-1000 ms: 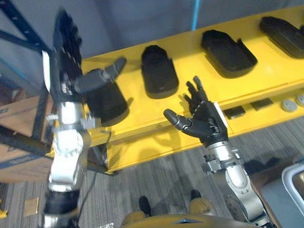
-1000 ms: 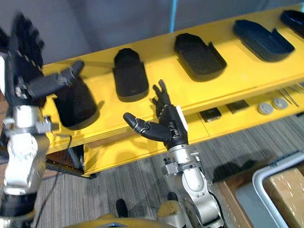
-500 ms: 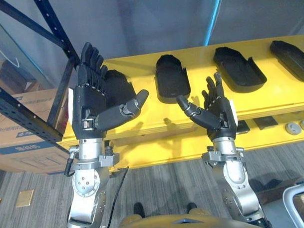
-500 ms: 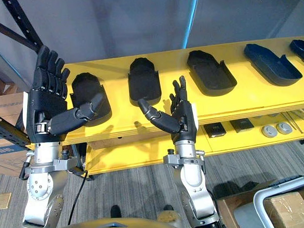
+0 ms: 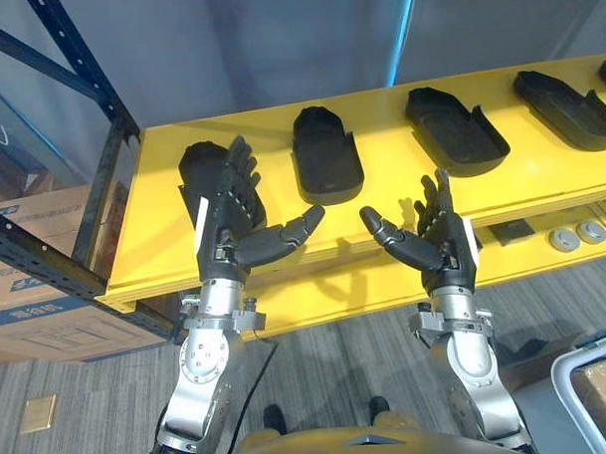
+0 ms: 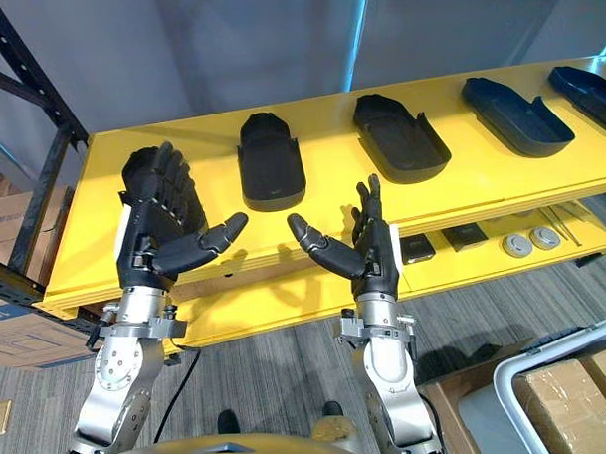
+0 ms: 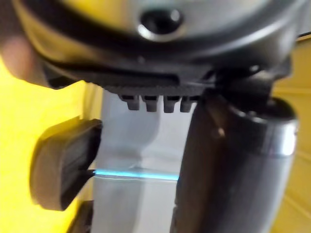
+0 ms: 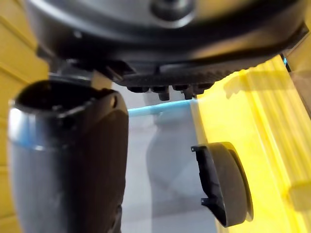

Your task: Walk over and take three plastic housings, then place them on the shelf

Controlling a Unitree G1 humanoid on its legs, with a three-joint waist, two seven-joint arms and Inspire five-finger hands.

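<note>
Several black plastic housings lie in a row on a yellow bench [image 5: 164,252]. The leftmost housing [image 5: 203,163] is partly hidden behind my left hand [image 5: 230,218], which is held upright before it, open with the thumb spread. Further right lie a second housing [image 5: 326,156], a third [image 5: 455,130] and a fourth [image 5: 567,96]. My right hand [image 5: 441,244] is raised in front of the bench's front edge, open and holding nothing, below the gap between the second and third housings. In the wrist views a housing [image 7: 63,165] and another housing [image 8: 226,183] lie past my straight fingers.
A dark blue rack upright [image 5: 78,58] stands at the left, with cardboard boxes [image 5: 47,301] under it. The bench's lower level holds round grey discs [image 5: 577,235] and a flat dark part [image 5: 507,230]. A grey-rimmed bin [image 5: 594,348] with a box sits at the lower right.
The whole view has shifted, so the camera has moved. My left hand has come down from high at the left to just before the leftmost housing. Both hands stay open and empty.
</note>
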